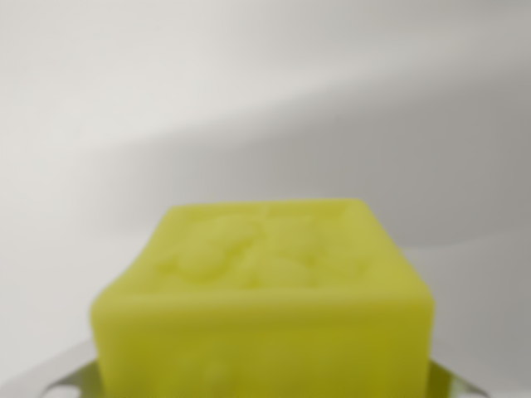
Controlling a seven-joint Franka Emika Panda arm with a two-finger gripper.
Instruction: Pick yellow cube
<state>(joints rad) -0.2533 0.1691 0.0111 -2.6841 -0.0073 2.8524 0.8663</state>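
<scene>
Tool (265, 383) barely visible (metal slivers at the bottom corners), state unclear.

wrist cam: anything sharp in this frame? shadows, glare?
Wrist view: nothing is crisp; the yellow embossed cube fills the lower centre so close that its relief pattern reads soft. A broad, soft-edged grey shadow crosses the plain white background diagonally. Shiny metal parts at the bottom corners catch faint yellow reflections; no harsh glare.

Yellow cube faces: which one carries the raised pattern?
The top face of the yellow cube; its embossed bumps are blurry but visible, while the front face looks mostly smooth.
</scene>
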